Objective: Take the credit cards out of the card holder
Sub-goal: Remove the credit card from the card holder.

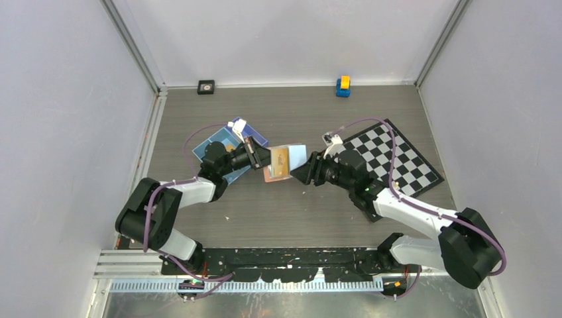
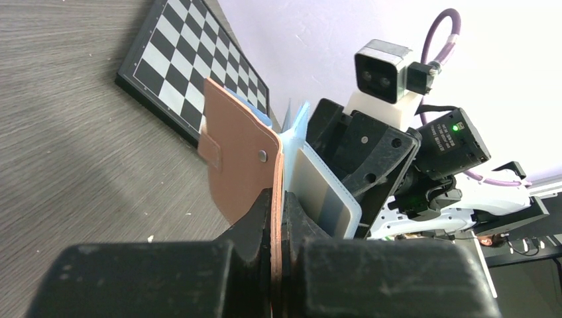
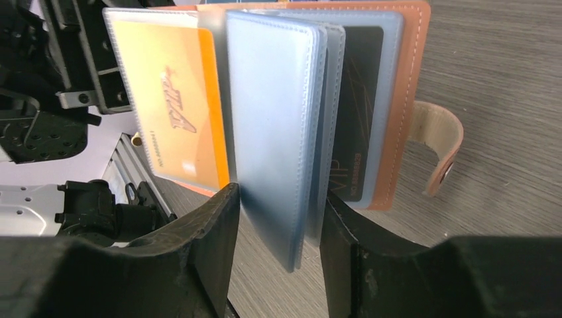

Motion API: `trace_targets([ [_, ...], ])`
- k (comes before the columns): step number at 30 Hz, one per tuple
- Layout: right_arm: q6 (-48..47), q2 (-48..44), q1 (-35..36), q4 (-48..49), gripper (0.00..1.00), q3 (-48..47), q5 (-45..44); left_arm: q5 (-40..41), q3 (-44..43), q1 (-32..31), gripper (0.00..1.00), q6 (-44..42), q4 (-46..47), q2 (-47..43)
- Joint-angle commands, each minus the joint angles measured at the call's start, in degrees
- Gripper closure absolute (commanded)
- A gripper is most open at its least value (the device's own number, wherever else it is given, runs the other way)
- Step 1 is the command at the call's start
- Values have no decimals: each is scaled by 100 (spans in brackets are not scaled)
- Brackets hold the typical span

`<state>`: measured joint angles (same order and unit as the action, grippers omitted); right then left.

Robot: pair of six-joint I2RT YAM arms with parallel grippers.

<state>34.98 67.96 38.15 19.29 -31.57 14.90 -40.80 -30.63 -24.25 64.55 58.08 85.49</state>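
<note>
Left gripper [image 2: 277, 222] clamps the card holder [image 2: 238, 146] aloft between chessboard [image 1: 397, 159] and blue tray [image 1: 207, 147]; right gripper [image 3: 278, 199] straddles its clear sleeves [image 3: 272, 119], grip unclear.

The dark card [image 3: 361, 99] in the card holder [image 3: 414, 66] is showing the letters VIP, while the orange card [image 3: 172, 106] is carrying slanted red lettering too stylised to read.

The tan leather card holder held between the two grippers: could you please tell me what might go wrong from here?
1. The right gripper straddles the clear plastic sleeves, which show no card; closing there would likely pinch sleeves, missing the orange card and dark grey card.
2. The left gripper pinches only one edge of the tan leather card holder; a pull could tug it loose or tear a sleeve.
</note>
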Motion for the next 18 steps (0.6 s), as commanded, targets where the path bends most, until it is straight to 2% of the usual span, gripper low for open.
trace_targets([
  [1,48,-467,0,554,52,114,-314,-165,-181,-19,100,76,479,23],
  [5,70,-532,-4,605,62,160,-290,-168,-185,-22,100,88,489,66],
  [10,96,-423,-11,532,84,70,-255,-209,-193,-23,100,198,654,163],
  [12,105,-447,-18,462,89,71,-425,-207,-196,-18,94,258,691,213],
  [15,134,-549,-67,268,99,79,-684,-180,-155,0,77,334,754,260],
  [18,147,-663,-94,271,100,139,-794,-106,-69,70,59,400,880,251],
])
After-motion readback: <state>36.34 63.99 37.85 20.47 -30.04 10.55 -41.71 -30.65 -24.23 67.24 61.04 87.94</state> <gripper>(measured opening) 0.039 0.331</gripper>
